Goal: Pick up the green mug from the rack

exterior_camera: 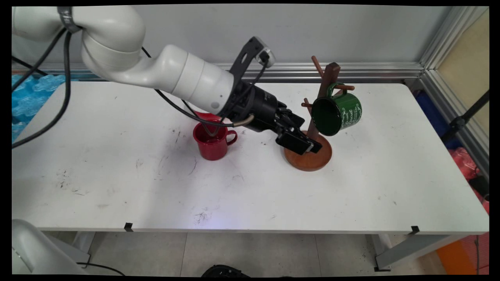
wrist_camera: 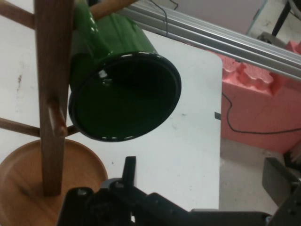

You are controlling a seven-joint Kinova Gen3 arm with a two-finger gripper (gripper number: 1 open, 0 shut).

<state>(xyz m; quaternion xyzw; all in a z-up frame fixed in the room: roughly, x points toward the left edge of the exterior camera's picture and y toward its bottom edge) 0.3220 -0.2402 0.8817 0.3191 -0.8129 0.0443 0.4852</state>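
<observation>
The tool (exterior_camera: pixel 302 141) hangs low over the near-left part of the rack's (exterior_camera: pixel 315 117) round wooden base, empty; its fingers are spread. Just right of it and higher, the green mug (exterior_camera: pixel 336 113) hangs by its handle on a peg of the rack, tilted, its dark mouth turned left and near, toward the tool. In the hand view that mouth (wrist_camera: pixel 124 99) faces the camera, beside the post. A red mug (exterior_camera: pixel 212 141) stands upright on the table (exterior_camera: pixel 117 187), left of the tool
</observation>
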